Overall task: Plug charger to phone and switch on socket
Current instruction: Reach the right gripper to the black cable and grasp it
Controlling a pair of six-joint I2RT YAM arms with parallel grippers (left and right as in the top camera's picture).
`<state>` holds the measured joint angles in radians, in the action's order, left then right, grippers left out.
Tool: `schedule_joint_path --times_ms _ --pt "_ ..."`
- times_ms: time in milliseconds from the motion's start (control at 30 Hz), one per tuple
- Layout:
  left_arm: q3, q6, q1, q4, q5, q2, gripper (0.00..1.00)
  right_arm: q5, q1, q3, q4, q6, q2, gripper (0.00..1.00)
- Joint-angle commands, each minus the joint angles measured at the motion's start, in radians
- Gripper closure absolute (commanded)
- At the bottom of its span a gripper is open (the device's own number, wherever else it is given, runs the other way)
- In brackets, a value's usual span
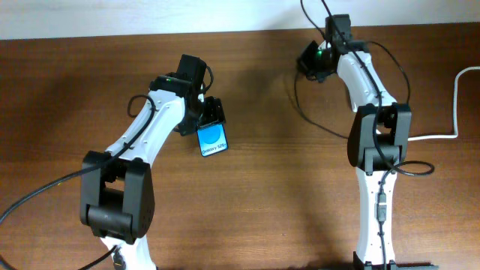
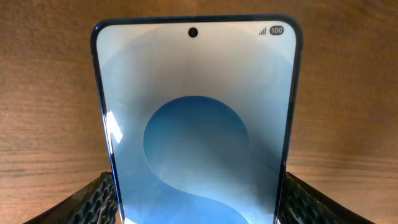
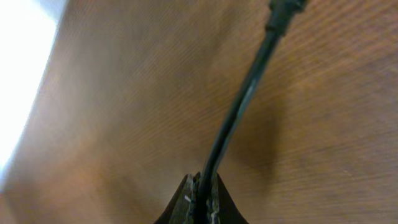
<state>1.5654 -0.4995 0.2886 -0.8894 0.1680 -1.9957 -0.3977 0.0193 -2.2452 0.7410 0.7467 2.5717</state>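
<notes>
Left pincer (image 2: pixel 196 208) clamps phone (image 2: pixel 196 118) by its lower sides: rigid, slick, likely fragile glass. Right pincer (image 3: pixel 202 202) clenched on charger cable (image 3: pixel 239 112), thin and floppy; probably better held nearer its tip.

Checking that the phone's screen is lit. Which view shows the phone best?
Left wrist: the phone fills the frame, screen lit, held in the left gripper. Overhead shows it small; right wrist shows none of it.

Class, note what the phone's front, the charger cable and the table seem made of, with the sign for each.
Phone: glossy glass, probably; it shows glare streaks.
Charger: black plastic or rubber sheath, slight sheen.
Table: brown wood or laminate, grain visible; cannot tell which.
</notes>
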Motion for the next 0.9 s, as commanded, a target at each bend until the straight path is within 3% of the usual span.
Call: schedule_joint_path --times_ms 0,133,300,333,400,500,633,733,800,867 --pt "0.022 -0.032 -0.003 0.02 -0.003 0.003 1.0 -0.03 -0.006 -0.103 0.21 -0.372 -0.131 0.96" --pt "0.022 -0.046 -0.003 0.045 -0.005 0.003 1.0 -0.101 -0.005 -0.119 0.595 -0.724 -0.301 0.96" --pt "0.022 -0.069 -0.003 0.04 -0.006 0.003 1.0 -0.138 0.01 -0.119 0.954 -1.009 -0.43 0.95" --pt "0.022 -0.069 -0.003 0.04 -0.005 0.003 1.0 -0.151 0.01 -0.114 0.958 -1.012 -0.446 0.95" --pt "0.022 -0.069 -0.003 0.032 -0.003 0.003 1.0 -0.146 0.013 -0.067 0.958 -1.022 -0.515 0.96" --pt "0.022 -0.069 -0.003 0.01 -0.003 0.003 1.0 -0.148 0.013 0.157 0.879 -1.049 -0.681 0.95" --pt "0.022 -0.068 -0.003 0.005 -0.003 0.003 1.0 -0.15 0.013 0.746 0.591 -1.049 -1.033 0.95" --pt "0.022 -0.068 -0.003 0.006 -0.003 0.003 1.0 -0.149 0.017 1.073 0.428 -1.049 -1.224 0.96" --pt "0.022 -0.069 -0.003 0.006 -0.003 0.003 1.0 -0.146 0.039 1.183 0.377 -1.045 -1.247 0.96" --pt "0.022 -0.069 -0.003 0.006 -0.003 0.003 1.0 -0.104 0.094 1.278 0.289 -0.941 -1.218 0.96"
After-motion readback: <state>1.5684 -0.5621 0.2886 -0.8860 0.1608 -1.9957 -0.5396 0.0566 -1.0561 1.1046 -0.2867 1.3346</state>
